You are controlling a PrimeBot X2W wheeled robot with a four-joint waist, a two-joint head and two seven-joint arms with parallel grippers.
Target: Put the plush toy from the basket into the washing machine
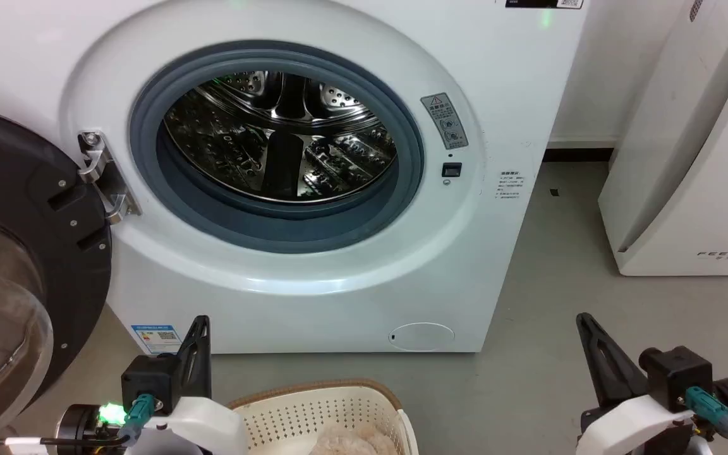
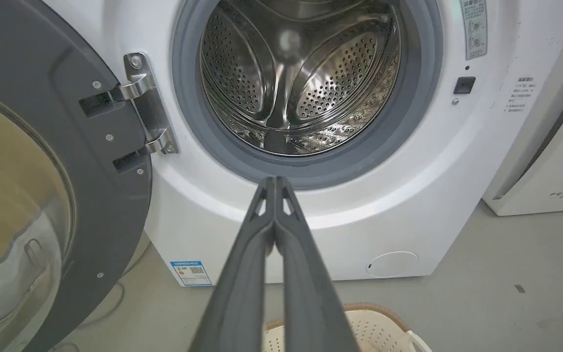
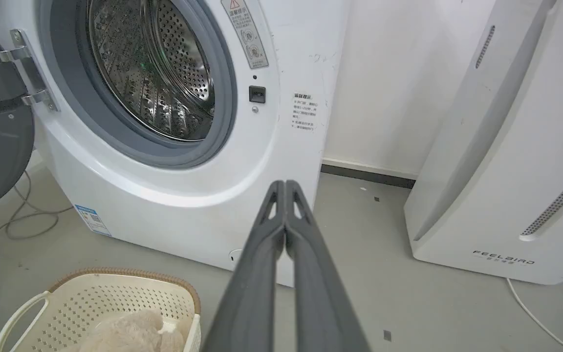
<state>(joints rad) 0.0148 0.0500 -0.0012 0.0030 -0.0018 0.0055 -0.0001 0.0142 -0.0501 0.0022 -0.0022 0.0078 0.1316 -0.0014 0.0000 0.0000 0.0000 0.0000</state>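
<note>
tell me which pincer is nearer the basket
Left. The left pincer is close by the left end of the basket, fingers shut. The right pincer is well off to its right, also shut.

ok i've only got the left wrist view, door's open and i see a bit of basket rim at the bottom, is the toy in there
Observer: Yes. The right wrist view shows the plush toy lying in the basket.
Operator: and the other arm, open or shut
Observer: The right claw is shut, with its fingers pressed together and nothing between them.
Operator: is it over the basket
Observer: No. In the head view it stands off to the basket's right, over the grey floor.
</note>
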